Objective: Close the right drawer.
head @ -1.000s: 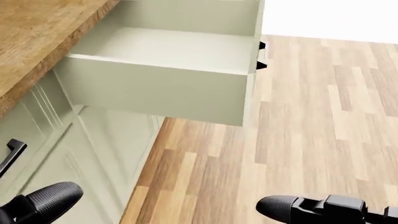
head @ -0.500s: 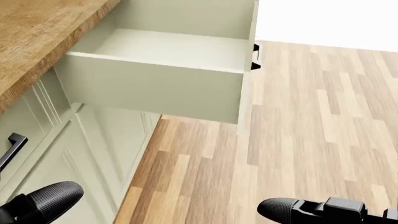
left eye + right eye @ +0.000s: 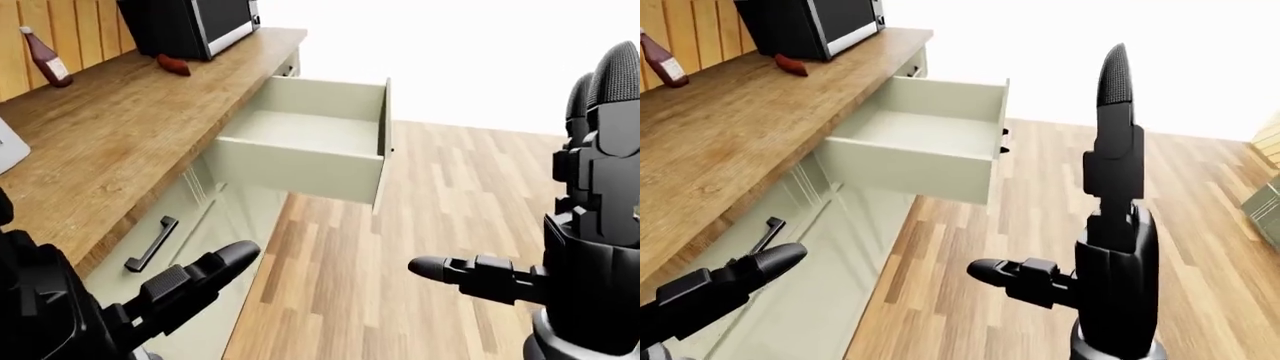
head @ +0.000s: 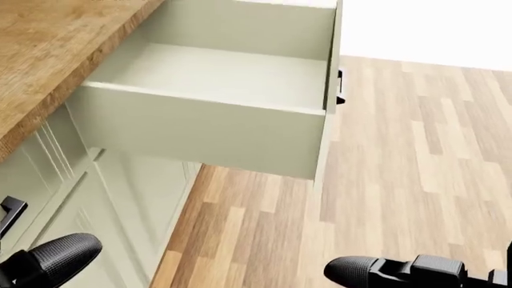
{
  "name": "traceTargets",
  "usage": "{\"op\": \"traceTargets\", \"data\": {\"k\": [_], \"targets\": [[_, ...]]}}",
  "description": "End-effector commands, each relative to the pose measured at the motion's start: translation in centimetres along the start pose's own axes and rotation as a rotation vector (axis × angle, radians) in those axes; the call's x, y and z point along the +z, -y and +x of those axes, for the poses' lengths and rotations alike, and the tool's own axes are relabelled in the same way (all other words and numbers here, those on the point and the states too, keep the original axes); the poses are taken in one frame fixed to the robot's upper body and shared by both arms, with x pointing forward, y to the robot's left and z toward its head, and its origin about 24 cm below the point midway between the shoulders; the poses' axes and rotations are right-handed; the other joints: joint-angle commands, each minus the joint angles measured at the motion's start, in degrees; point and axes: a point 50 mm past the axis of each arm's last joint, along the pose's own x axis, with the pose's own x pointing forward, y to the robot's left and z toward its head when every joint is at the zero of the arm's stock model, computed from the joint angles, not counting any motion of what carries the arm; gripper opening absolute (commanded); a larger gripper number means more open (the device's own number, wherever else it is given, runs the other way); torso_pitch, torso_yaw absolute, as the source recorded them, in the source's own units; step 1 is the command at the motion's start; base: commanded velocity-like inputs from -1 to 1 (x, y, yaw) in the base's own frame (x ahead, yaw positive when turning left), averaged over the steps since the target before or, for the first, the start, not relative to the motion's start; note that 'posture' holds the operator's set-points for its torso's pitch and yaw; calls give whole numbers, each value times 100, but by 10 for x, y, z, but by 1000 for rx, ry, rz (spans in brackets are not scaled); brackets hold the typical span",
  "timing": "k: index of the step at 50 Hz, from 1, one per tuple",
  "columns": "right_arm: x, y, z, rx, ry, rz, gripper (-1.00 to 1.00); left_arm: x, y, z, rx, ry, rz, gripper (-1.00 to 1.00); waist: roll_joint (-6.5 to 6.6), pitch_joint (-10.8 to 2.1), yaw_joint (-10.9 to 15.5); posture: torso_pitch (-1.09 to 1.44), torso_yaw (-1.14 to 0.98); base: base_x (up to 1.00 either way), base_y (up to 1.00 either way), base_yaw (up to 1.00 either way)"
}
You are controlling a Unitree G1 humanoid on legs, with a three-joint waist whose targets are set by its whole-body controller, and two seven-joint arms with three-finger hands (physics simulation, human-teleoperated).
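The right drawer (image 3: 310, 142) is pulled far out from under the wooden counter (image 3: 110, 142), pale green and empty inside. Its front panel (image 3: 381, 150) faces right over the floor, and the dark handle (image 3: 1002, 140) shows on that panel's outer side. My left hand (image 3: 200, 274) is low at the left, open, in front of the cabinet doors. My right hand (image 3: 1060, 172) is raised at the right, open, two fingers pointing up and the thumb pointing left. It is below and right of the drawer, apart from it. Neither hand touches anything.
A microwave (image 3: 190, 22), a brown sauce bottle (image 3: 45, 56) and a small red item (image 3: 173, 65) are on the counter. A lower cabinet door carries a black bar handle (image 3: 152, 244). Plank flooring (image 3: 450, 195) spreads to the right; a pale cabinet corner (image 3: 1265, 202) shows at far right.
The head view has shifted: the drawer now looms larger and sits closer, so the camera has moved toward it. Both hands keep nearly the same spots at the bottom edge.
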Motion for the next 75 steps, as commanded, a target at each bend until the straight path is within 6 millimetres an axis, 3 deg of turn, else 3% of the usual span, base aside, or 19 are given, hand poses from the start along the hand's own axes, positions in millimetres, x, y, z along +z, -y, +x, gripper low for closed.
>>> {"op": "traceTargets", "data": {"k": [1, 2, 11, 14, 16, 17, 18, 24, 29, 39, 43, 44, 45, 51, 56, 59, 65, 68, 75], "targets": [[4, 4, 1, -25, 25, -6, 100, 4, -2, 2, 15, 26, -10, 100, -60, -51, -18, 0, 0, 31, 0, 0], [4, 4, 1, -25, 25, -7, 100, 4, -2, 2, 15, 26, -10, 100, -264, -137, -33, 0, 0, 30, 0, 0], [4, 4, 1, -25, 25, -6, 100, 4, -2, 2, 15, 26, -10, 100, 96, 50, -173, 0, 0, 31, 0, 0], [4, 3, 1, -24, 25, -5, 100, 4, -2, 2, 17, 27, -9, 100, 370, 15, -222, 0, 0, 31, 0, 0], [4, 4, 1, -26, 25, -5, 100, 4, -2, 2, 17, 26, -10, 100, 775, -159, -195, 0, 0, 30, 0, 0], [4, 4, 1, -26, 24, -5, 100, 4, -2, 2, 17, 26, -10, 100, 478, -42, -133, 0, 0, 30, 0, 0], [4, 4, 1, -25, 25, -6, 100, 4, -2, 2, 16, 26, -10, 100, 587, -13, -155, 0, 0, 31, 0, 0], [4, 4, 1, -25, 23, -6, 100, 4, -2, 2, 17, 25, -10, 100, 325, -19, -57, 0, 0, 30, 0, 0], [4, 4, 1, -25, 25, -6, 100, 4, -2, 2, 17, 25, -10, 100, -237, -148, -17, 0, 0, 31, 0, 0], [4, 4, 1, -24, 24, -5, 100, 5, -2, 1, 16, 26, -10, 100, 141, 39, -194, 0, 0, 30, 0, 0], [4, 3, 1, -23, 23, -6, 100, 4, -2, 1, 16, 25, -10, 100, 729, -168, -208, 0, 0, 30, 0, 0], [3, 4, 1, -23, 23, -5, 100, 4, -2, 1, 16, 26, -10, 100, 453, -66, -141, 0, 0, 30, 0, 0], [3, 4, 1, -24, 22, -5, 100, 4, -2, 1, 16, 25, -11, 100, 566, -26, -159, 0, 0, 31, 0, 0], [3, 4, 0, -25, 23, -5, 100, 4, -2, 2, 17, 25, -10, 100, 322, -31, -50, 0, 0, 31, 0, 0], [4, 4, 0, -28, 29, 2, 100, 4, -2, 2, 16, 25, -11, 100, -227, -142, -12, 0, 0, 30, 0, 0], [5, 4, 0, -29, 36, 5, 100, 4, -2, 2, 16, 25, -10, 100, -192, 17, -97, 0, 0, 12, 0, 0], [5, 4, -1, -30, 45, 9, 100, 4, -2, 2, 17, 24, -11, 100, -23, -66, -186, 0, 0, 0, 0, 0], [6, 5, -1, -31, 49, 8, 100, 4, -2, 2, 18, 24, -12, 100, 316, -172, -252, 0, 0, 0, 0, 0], [5, 5, -1, -31, 48, 8, 100, 4, -2, 2, 18, 23, -12, 100, 116, -270, -239, 0, 0, 0, 0, 0]]}}
